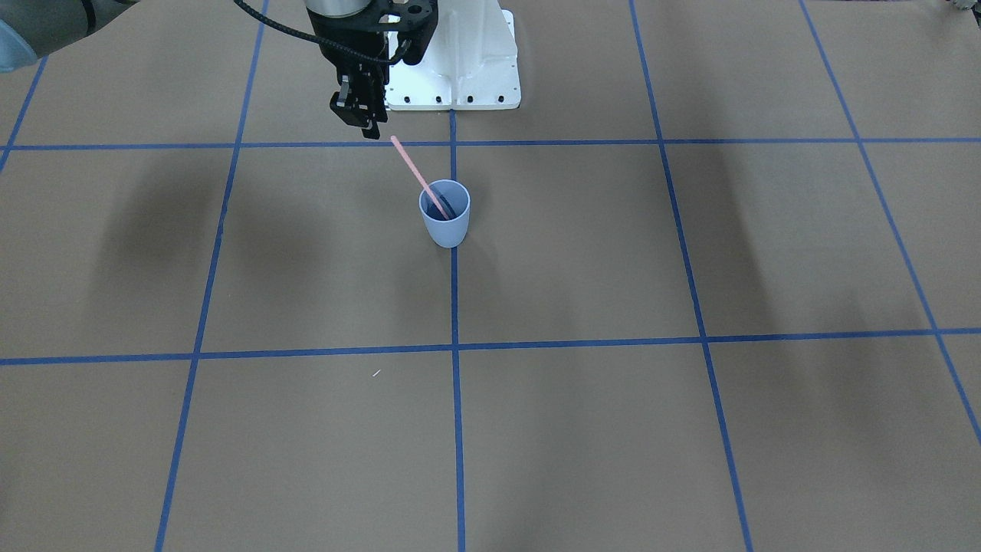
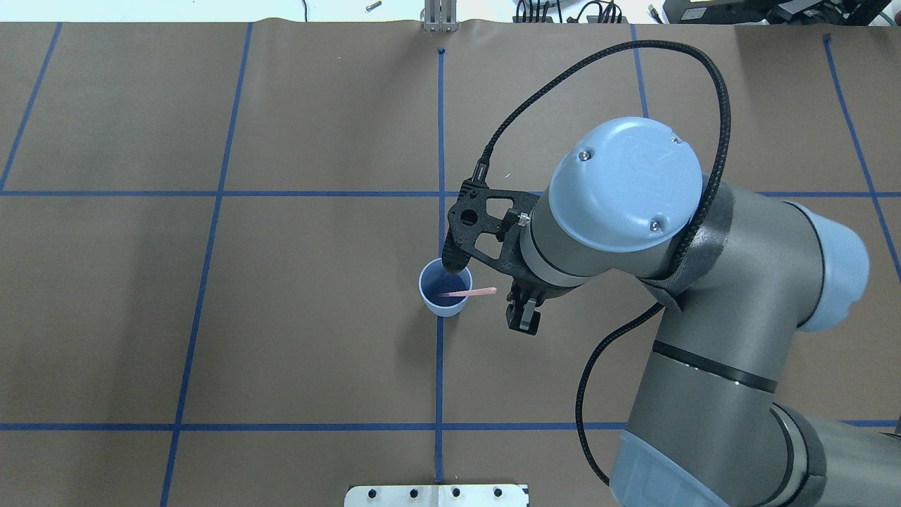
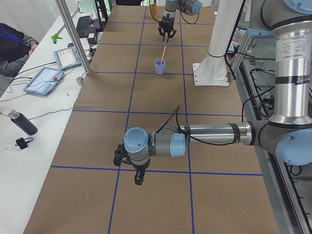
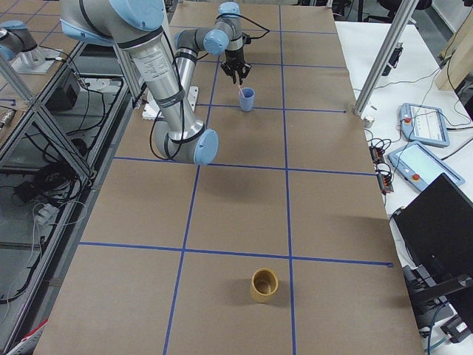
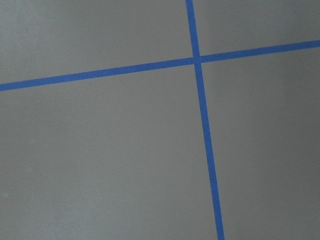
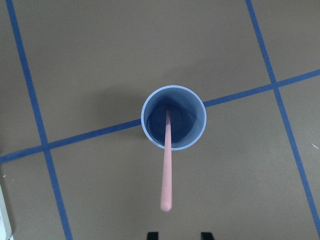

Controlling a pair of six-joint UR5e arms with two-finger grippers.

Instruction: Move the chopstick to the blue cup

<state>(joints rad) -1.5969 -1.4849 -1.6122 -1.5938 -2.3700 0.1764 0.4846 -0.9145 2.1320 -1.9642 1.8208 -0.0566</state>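
The blue cup [image 1: 445, 228] stands upright on a blue tape line near the robot's base. The salmon-pink chopstick [image 1: 418, 178] stands in it, its lower end inside and its upper end leaning over the rim toward my right gripper [image 1: 366, 123]. In the right wrist view the chopstick [image 6: 167, 165] rises from the cup [image 6: 196, 131] and its tip stops short of the two fingertips [image 6: 153, 235]. My right gripper [image 2: 524, 318] is just starting to open, empty, and beside and above the cup [image 2: 428, 296]. My left gripper [image 3: 138, 176] hangs over the table far from the cup; I cannot tell its state.
A tan cup [image 4: 264, 285] stands far down the table on the right arm's side. The white robot base [image 1: 460, 77] is just behind the blue cup. Tablets and a bottle lie on the operators' white table [image 3: 29, 112]. The left wrist view shows only tape lines.
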